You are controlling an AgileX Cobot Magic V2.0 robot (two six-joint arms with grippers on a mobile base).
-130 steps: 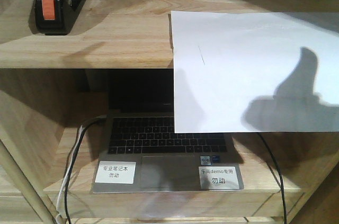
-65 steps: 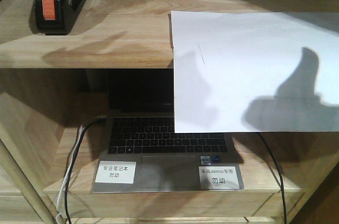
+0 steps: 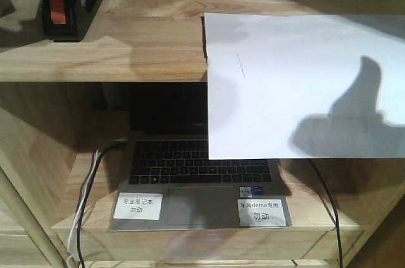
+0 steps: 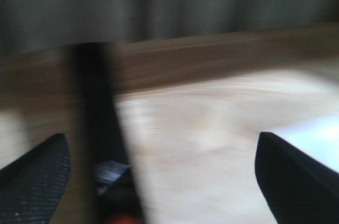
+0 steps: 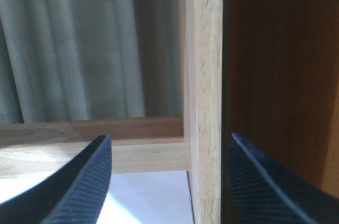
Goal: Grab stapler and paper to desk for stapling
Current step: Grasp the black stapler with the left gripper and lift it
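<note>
The stapler [image 3: 63,8] sits in shadow at the back left corner of the upper shelf [image 3: 139,46], its top cut off, while the paper [image 3: 304,84] lies toward the right end, overhanging the front edge and hiding part of the laptop [image 3: 183,161] below. The left tool [image 4: 162,144] is spread wide with nothing in it, its view blurred but still showing the shelf, the curtain behind it and a dark shape. The right tool [image 5: 169,144], less wide open but also empty, faces a shelf upright [image 5: 204,75], with the paper showing beneath.

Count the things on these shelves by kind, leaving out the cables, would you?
Stapler: 1
Sheet of paper: 1
Laptop: 1
White labels: 2
Total: 5
</note>
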